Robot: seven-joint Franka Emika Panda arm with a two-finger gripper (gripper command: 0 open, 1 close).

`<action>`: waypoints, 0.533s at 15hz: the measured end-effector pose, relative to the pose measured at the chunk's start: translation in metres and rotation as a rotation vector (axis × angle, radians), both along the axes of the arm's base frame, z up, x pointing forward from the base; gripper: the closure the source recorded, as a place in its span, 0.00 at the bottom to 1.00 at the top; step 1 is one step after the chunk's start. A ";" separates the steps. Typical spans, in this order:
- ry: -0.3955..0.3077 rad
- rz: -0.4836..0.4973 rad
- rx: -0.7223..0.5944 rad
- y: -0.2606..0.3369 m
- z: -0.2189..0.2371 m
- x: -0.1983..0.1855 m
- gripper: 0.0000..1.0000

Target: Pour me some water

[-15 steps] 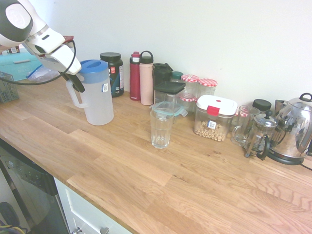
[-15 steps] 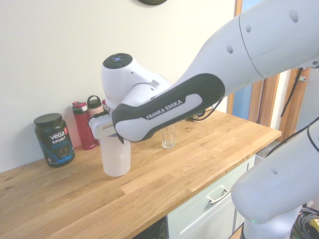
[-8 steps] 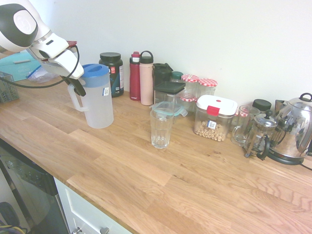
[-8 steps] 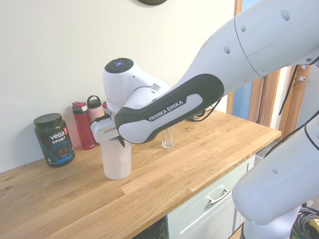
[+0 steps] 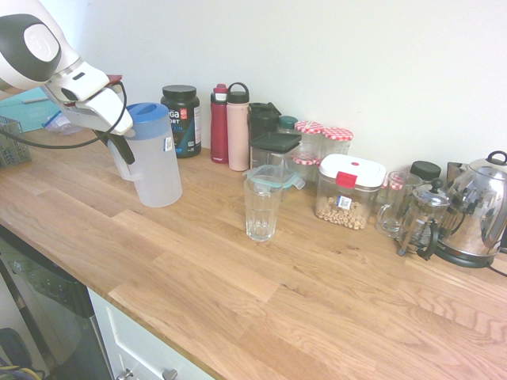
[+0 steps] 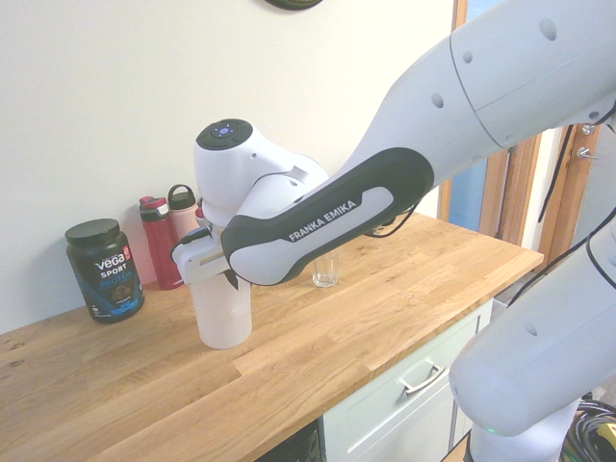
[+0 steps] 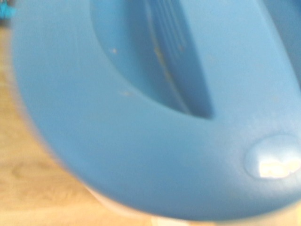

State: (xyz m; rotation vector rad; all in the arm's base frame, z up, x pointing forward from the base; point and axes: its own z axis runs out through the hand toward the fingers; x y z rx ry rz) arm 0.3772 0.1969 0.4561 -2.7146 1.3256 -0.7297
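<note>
A clear plastic pitcher (image 5: 158, 168) with a blue lid stands on the wooden counter at the left, leaning slightly. My gripper (image 5: 123, 147) sits at its handle on the left side, fingers shut on the handle. In the second exterior view the arm covers the top of the pitcher (image 6: 221, 315), and the gripper (image 6: 227, 279) shows just above its body. An empty ribbed drinking glass (image 5: 261, 207) stands upright mid-counter, well to the right of the pitcher; it also shows behind the arm as the glass (image 6: 325, 270). The wrist view is filled by the blurred blue lid (image 7: 141, 117).
Along the wall stand a black tub (image 5: 180, 119), a red bottle (image 5: 219, 124), a pink bottle (image 5: 238, 128), several lidded jars, a chickpea container (image 5: 347, 191), a French press (image 5: 420, 220) and a kettle (image 5: 477, 210). A dish rack (image 5: 11, 142) sits far left.
My gripper and the pitcher have hardly shifted along the counter. The pitcher now leans a little. The glass has not moved.
</note>
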 end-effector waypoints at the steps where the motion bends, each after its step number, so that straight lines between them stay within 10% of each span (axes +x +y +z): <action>1: 0.017 0.000 0.023 -0.001 0.001 -0.001 0.00; 8: 0.184 0.105 0.103 -0.008 0.056 -0.040 0.00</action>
